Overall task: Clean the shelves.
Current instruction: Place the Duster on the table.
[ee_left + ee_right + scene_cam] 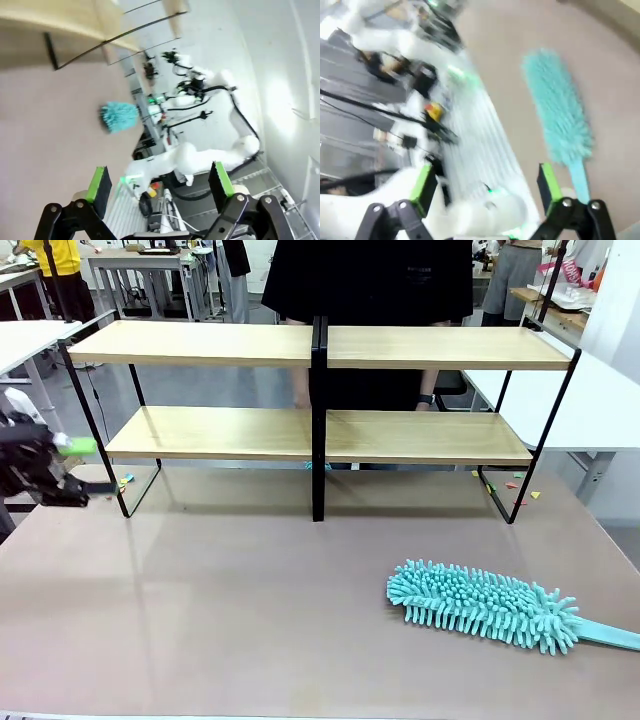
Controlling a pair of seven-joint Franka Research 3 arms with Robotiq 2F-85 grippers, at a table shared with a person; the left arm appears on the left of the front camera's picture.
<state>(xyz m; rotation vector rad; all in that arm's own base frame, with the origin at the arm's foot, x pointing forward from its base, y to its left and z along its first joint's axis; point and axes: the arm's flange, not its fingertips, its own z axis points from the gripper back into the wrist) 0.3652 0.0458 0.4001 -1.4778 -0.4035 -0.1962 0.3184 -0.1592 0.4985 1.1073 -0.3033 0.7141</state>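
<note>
The shelves (220, 430), two tiers of light wood on a black frame, stand across the far half of the table; a corner of them (60, 22) shows in the left wrist view. A fluffy teal duster (480, 605) lies flat on the table at the front right, handle pointing right. My left gripper (88, 468) hovers at the table's left edge beside the shelves' left leg, open with nothing between its fingers (160, 182); the duster (119, 116) is far from it. My right gripper (486, 187) is open and holds nothing, with the duster (557, 105) beyond its fingers.
A person in black (370, 280) stands behind the shelves. Small coloured scraps (515, 485) lie near the shelf legs. White tables (600, 400) flank the work table. The brown tabletop (250, 590) in front of the shelves is bare except for the duster.
</note>
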